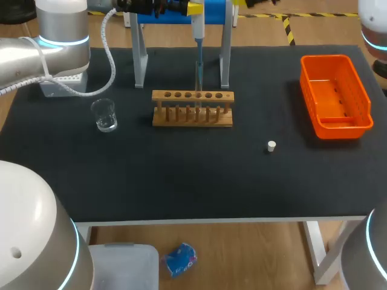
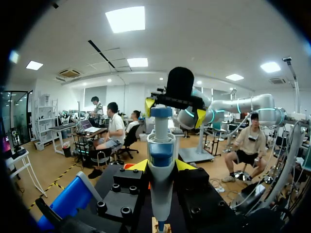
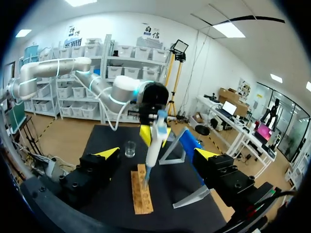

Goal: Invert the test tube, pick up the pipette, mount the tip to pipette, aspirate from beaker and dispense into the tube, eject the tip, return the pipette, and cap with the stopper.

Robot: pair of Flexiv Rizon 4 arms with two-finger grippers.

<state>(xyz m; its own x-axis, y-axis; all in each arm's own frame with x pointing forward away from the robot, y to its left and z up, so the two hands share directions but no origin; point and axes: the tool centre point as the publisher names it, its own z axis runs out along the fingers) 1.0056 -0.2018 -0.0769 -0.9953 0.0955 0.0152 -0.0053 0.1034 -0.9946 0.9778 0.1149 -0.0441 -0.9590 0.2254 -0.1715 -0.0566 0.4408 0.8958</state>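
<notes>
Our left gripper point(image 2: 161, 166) clamps the pipette point(image 1: 198, 33) between both fingers point(image 2: 139, 166), tip down in the test tube point(image 1: 198, 90) in the rack point(image 1: 192, 110) (our right gripper point(image 3: 158, 154) gapes wide). Beaker point(image 1: 104, 115) beside rack, contents unclear; stopper point(image 1: 271, 145) well apart.

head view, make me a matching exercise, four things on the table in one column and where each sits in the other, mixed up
Things:
1. beaker
2. stopper
3. orange bin
4. pipette

Places:
A. upright above the wooden rack
B. at the right end of the table
C. just left of the wooden rack
D. alone on the mat, between the wooden rack and the orange bin, nearer the front edge

Pairs: 1-C, 2-D, 3-B, 4-A
</notes>
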